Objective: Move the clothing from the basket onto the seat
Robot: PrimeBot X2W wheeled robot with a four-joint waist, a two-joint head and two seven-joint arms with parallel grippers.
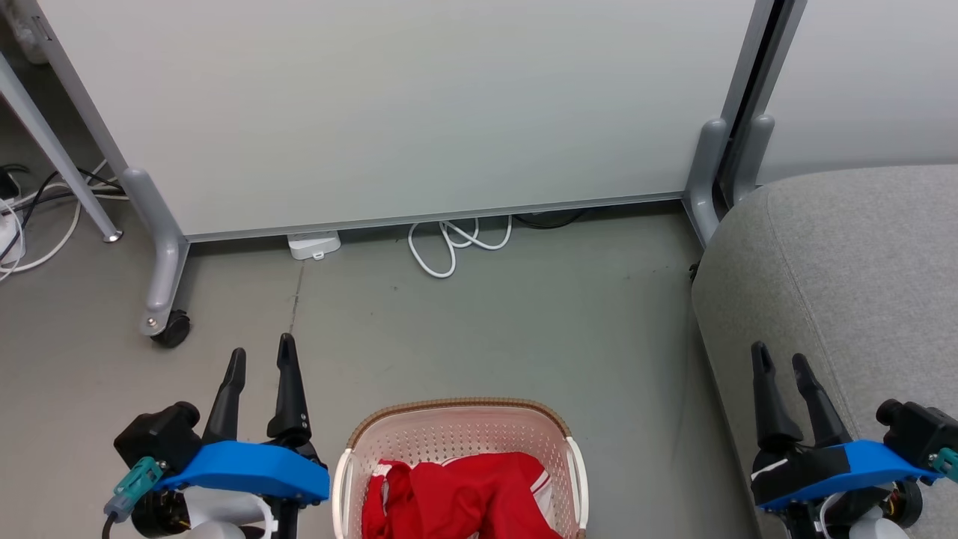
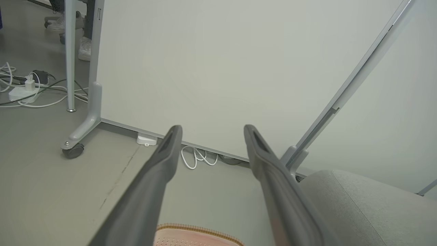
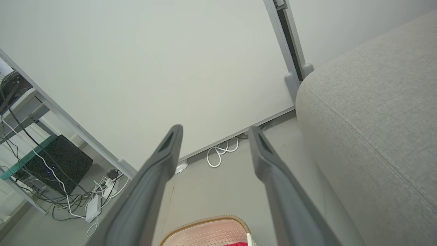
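The cream basket (image 1: 456,430) with a brown rim stands on the floor at the bottom centre of the head view, and crumpled red clothing (image 1: 460,498) with white trim lies inside it. The light-grey seat (image 1: 846,277) fills the right side. My left gripper (image 1: 261,350) hovers open to the left of the basket, nothing between its fingers. Over the seat's front edge, right of the basket, my right gripper (image 1: 778,355) is open and empty too. The basket rim (image 2: 198,228) peeks in at the bottom of the left wrist view, and the basket (image 3: 208,230) and seat (image 3: 372,130) appear in the right wrist view.
A pale partition panel (image 1: 389,112) on wheeled feet (image 1: 168,326) stands behind the basket. A white cable coil (image 1: 453,243) and a small white box (image 1: 314,244) lie at its base. More cables (image 1: 22,224) trail at the far left, and a person's shoes (image 2: 83,48) show beyond the panel.
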